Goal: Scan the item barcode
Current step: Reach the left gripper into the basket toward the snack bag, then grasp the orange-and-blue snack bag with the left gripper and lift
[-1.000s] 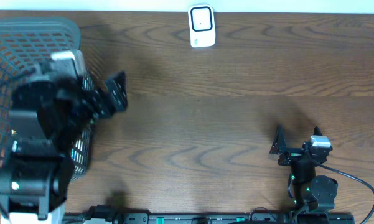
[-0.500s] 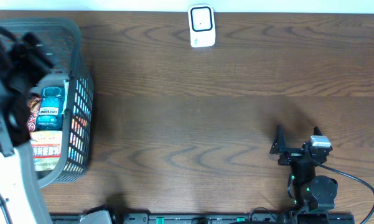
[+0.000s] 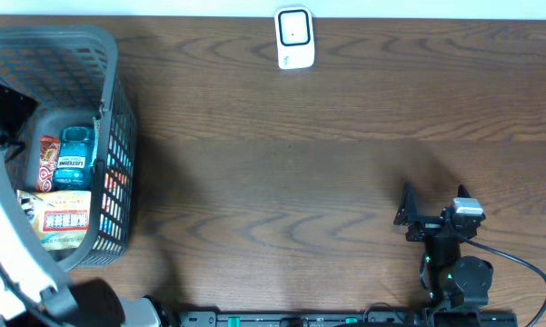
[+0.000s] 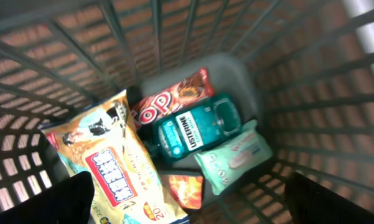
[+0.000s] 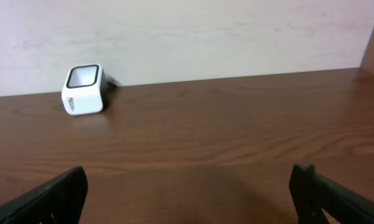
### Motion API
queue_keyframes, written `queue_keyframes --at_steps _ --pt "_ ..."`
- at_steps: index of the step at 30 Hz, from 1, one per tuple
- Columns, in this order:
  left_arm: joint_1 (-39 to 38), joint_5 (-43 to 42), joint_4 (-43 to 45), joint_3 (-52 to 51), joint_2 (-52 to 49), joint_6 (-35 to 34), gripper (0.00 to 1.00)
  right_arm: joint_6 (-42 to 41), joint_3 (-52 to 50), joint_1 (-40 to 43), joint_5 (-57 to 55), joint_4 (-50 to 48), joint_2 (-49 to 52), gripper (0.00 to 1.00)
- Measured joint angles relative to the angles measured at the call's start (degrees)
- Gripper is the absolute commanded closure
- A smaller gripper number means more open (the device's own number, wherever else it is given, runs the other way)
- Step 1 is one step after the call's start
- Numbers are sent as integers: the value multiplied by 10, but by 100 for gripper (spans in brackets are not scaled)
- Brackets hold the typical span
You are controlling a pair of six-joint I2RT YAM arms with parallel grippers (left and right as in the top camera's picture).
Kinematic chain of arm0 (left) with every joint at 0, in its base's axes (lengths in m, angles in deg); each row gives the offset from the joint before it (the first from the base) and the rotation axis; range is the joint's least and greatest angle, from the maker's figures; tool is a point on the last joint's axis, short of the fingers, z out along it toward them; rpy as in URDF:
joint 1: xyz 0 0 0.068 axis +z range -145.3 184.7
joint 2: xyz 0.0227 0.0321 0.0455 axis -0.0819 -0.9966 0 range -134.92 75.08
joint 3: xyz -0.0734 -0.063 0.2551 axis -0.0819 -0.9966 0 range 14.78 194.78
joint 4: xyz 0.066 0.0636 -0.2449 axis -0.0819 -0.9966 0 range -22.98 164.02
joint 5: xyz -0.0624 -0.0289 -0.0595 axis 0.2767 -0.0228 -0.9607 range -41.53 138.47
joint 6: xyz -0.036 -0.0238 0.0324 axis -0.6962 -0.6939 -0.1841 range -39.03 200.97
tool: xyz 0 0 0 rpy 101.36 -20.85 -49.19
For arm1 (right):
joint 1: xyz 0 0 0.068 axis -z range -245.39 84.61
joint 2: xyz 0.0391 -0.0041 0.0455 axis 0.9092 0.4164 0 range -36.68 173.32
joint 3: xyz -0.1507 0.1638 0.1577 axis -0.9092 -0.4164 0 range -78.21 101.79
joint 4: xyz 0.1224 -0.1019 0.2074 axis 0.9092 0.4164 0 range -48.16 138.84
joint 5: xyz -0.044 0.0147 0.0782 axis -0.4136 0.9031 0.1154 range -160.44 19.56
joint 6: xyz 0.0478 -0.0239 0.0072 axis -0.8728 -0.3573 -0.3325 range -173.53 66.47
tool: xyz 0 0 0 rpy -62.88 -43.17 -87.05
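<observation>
Black left gripper (image 4: 193, 199): wide open, empty | right gripper (image 5: 190, 196): wide open, empty

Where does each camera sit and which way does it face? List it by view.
Overhead: above the table, looking straight down; shows the basket, the scanner, the left arm and the right arm.
Left wrist: in the basket's mouth, looking down at the mouthwash bottle and snack packs; open left fingers at bottom corners.
Right wrist: low over the table, facing the scanner and wall; open right fingers at bottom corners.
Shared: mouthwash bottle in overhead and left wrist; scanner in overhead and right wrist.
</observation>
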Motion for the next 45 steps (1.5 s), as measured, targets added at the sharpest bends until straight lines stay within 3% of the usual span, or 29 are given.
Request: queue_keyframes --at_steps 9,16,26,33,34,35,37,39,45 --pt "0 0 -10 0 -148 -27 2 0 0 0 0 0 0 1" --pt "0 -2 -70 0 -234 -71 2 0 0 0 0 0 0 1" --pt "0 27 -74 -68 -244 -126 2 0 0 0 0 0 0 1" --pt "0 33 -3 -156 -242 -139 0 0 0 0 0 0 0 1" --pt "0 35 12 -173 -242 -140 6 0 0 0 0 0 0 1" --pt "0 38 21 -189 -242 -143 22 0 0 0 0 0 0 1" --pt "0 41 32 -209 -237 -146 66 0 0 0 0 0 0 1" --pt "0 50 37 -224 -232 -147 92 0 0 0 0 0 0 1" --pt "3 67 16 -232 -217 -146 93 0 0 0 0 0 0 1"
